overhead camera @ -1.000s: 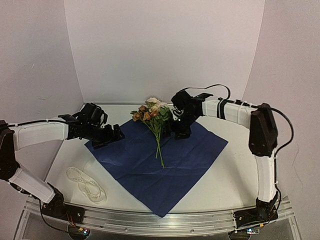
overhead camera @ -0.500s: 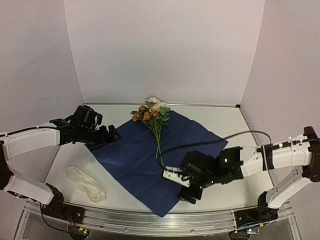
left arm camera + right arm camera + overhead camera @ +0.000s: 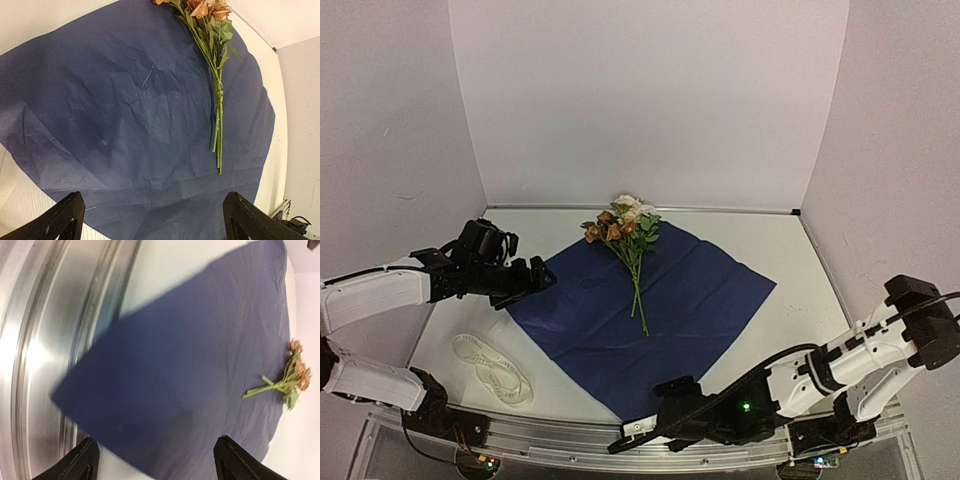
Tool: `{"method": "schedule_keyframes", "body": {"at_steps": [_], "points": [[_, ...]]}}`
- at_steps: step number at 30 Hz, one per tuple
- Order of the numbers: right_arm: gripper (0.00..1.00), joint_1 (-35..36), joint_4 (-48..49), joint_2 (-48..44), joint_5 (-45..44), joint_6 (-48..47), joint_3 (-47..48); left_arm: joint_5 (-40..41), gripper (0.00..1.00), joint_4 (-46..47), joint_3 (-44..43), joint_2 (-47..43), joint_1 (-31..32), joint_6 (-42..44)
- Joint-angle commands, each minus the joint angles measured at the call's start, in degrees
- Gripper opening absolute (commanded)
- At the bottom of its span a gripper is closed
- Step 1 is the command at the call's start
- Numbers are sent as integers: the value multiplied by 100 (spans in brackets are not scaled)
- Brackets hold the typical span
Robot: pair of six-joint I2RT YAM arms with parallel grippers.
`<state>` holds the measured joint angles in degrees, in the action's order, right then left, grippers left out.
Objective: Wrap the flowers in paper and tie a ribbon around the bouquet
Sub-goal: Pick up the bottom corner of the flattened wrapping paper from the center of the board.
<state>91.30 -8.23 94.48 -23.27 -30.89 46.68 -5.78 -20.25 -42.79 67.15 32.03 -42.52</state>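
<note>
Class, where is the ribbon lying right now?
Top view: the ribbon lies looped on the table at the near left, clear of the paper's left edge, nearer than the left gripper.

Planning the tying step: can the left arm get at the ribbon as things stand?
Probably yes: the ribbon lies uncovered on that arm's side, and the left gripper hovers open and empty.

The left arm stretches inward, its left claw (image 3: pixel 538 278) gaping, empty; the right arm folds low along the near edge, right claw (image 3: pixel 638 436) parted.

Dark-blue paper (image 3: pixel 690 300) spread flat, flowers (image 3: pixel 628 238) lying across it, ribbon (image 3: pixel 490 366) seemingly coiled beside.
</note>
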Motion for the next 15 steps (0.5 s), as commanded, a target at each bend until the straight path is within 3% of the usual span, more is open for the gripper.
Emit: {"method": "schedule_keyframes", "body": {"at_steps": [1, 4, 5, 7, 9, 15], "points": [[79, 131, 462, 300, -653, -422, 466, 132, 100, 166, -18, -167, -30, -8], [74, 142, 472, 354, -807, -436, 638, 147, 100, 145, -29, -179, -30, 15], [68, 145, 452, 343, -773, -434, 690, 147, 100, 144, -31, -192, -30, 15], [29, 143, 220, 291, -702, -349, 837, 147, 100, 146, -35, -202, -30, 16], [3, 145, -340, 239, -583, -180, 1076, 149, 100, 136, -39, -213, -30, 34], [0, 174, -1968, -122, 255, 601, 1660, 277, 100, -61, -165, -278, -30, 106]]}}
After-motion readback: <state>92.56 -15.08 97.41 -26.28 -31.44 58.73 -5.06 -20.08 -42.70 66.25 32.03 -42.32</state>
